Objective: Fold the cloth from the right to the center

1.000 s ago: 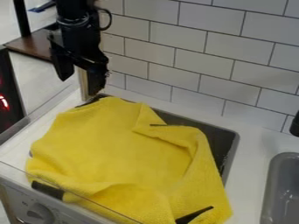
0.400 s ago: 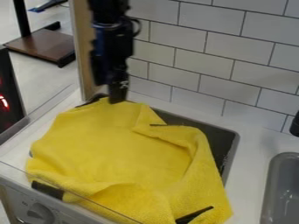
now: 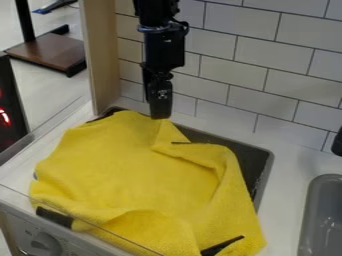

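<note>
As we look from left to right, we find a knob (image 3: 45, 244) on the front panel, then the yellow cloth (image 3: 140, 175), rumpled across a dark basin (image 3: 250, 161). We see the gripper (image 3: 160, 111) pointing down at the cloth's far edge, perhaps touching it; we cannot tell whether it is wide or narrow. Rightmost, we see a grey sink (image 3: 311, 207).

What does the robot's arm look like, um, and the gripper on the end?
The arm is black, built of blocky segments, with a dark cable looping out at one side and a thin bluish line around it near there. The gripper is black too, narrow and elongated, with a small whitish marking whose details I can't make out.
</note>
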